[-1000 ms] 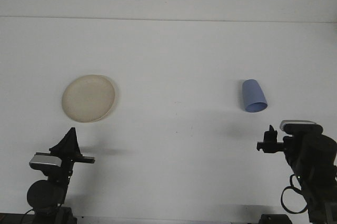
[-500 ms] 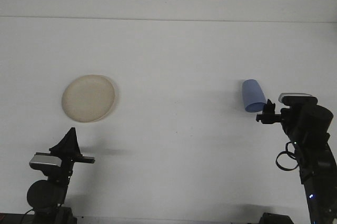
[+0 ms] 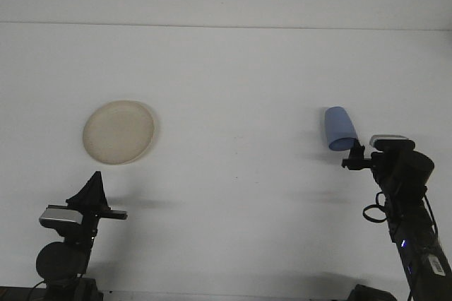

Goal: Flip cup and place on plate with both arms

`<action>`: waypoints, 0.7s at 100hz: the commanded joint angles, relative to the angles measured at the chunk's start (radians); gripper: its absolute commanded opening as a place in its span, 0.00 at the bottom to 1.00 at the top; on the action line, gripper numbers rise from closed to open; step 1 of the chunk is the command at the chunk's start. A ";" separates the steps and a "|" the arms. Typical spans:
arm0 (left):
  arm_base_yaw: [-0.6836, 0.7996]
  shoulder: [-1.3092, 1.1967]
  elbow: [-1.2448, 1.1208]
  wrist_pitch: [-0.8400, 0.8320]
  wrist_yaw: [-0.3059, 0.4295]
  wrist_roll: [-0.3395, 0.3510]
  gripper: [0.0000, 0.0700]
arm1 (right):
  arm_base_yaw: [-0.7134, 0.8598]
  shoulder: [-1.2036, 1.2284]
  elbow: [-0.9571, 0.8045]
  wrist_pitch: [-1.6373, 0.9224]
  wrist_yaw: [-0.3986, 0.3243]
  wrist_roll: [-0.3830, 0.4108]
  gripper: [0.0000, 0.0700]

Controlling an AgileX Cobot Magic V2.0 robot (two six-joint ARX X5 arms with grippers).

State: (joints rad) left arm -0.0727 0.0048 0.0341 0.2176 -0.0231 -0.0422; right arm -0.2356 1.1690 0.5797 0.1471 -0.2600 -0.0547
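On the right side of the white table we see the blue cup lying on its side, its closed base pointing away from us and its open mouth turned toward the near edge. Just below that mouth sits the right gripper, its dark fingertips reaching almost to the cup's rim; from this view we cannot tell whether they touch it or only overlap it in the line of sight. The cup is not between the jaws. Whether those jaws stand apart or together we cannot tell, since the tip reads as one small dark shape.

Behind the tip, the right arm rises from the lower right corner and leans up and to the left, with its wrist camera housing showing as a pale strip on top and a loop of cable hanging beside it.

Far to the left, well apart from the cup, we find the pale round plate lying flat on the table with nothing on it.

Below the plate, near the bottom edge, the left gripper points upward, and its fingers taper into a single dark wedge, so we read those jaws as closed together and holding nothing. Its arm is folded low over its base.
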 commanded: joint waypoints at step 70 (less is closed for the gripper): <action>0.000 -0.002 -0.020 0.011 0.000 0.007 0.02 | -0.002 0.378 -0.096 0.554 -0.014 0.006 0.67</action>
State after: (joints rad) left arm -0.0727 0.0048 0.0341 0.2176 -0.0231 -0.0425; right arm -0.2356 1.5154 0.4778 0.6563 -0.2676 -0.0544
